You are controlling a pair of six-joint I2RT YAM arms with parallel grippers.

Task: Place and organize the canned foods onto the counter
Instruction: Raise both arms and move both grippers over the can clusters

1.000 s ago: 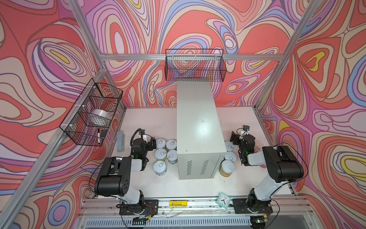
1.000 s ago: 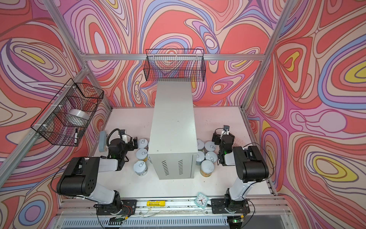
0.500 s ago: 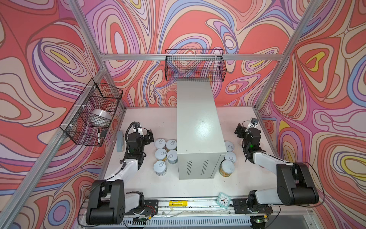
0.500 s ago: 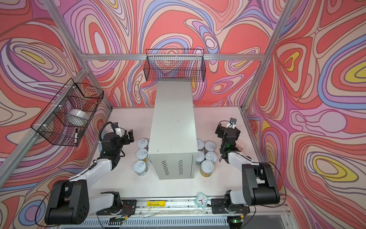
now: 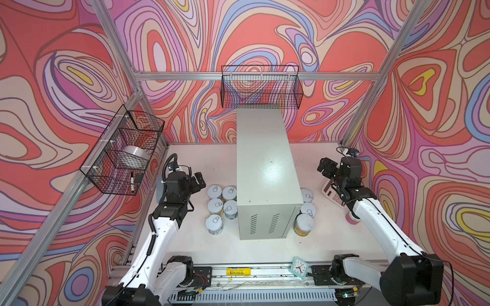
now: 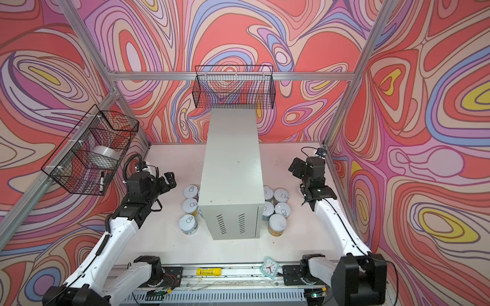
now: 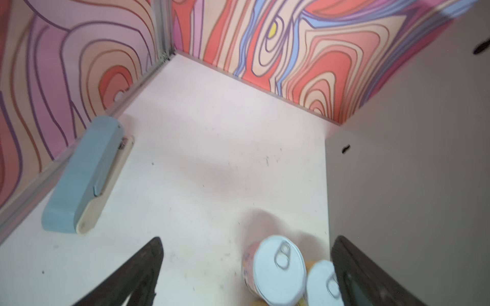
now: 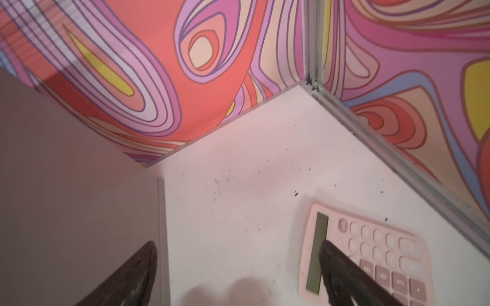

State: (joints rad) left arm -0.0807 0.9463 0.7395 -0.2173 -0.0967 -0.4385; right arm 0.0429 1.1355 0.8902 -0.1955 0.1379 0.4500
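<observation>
Swirling red, pink and lilac wallpaper closes in a white worktop (image 5: 201,254), and the counter (image 5: 265,164), a tall grey metal box, stands in the middle of it with its glossy top bare. None of the canned foods (image 5: 215,206) is up there yet. Five stand upright in a tight cluster on the worktop just left of the counter, and in a top view five more (image 6: 277,224) crowd against its right side.

The left gripper (image 5: 198,181) hangs above the far end of the left cluster, jaws apart and empty. In the left wrist view a pink-labelled can (image 7: 278,267) sits between the spread jaws, with a second can pressed against it beside the counter wall. The right gripper (image 5: 324,167) hovers beyond the right cluster, jaws likewise apart and holding nothing, over bare worktop next to a pink calculator (image 8: 371,254).

I judge the task to be at its opening step, the approach to a first can. The next move calls for lowering the left jaws around that far can. The cans touch, so one finger must find the narrow gap beside its neighbour. The lift must then rise well above the counter's top edge before crossing over it.
</observation>
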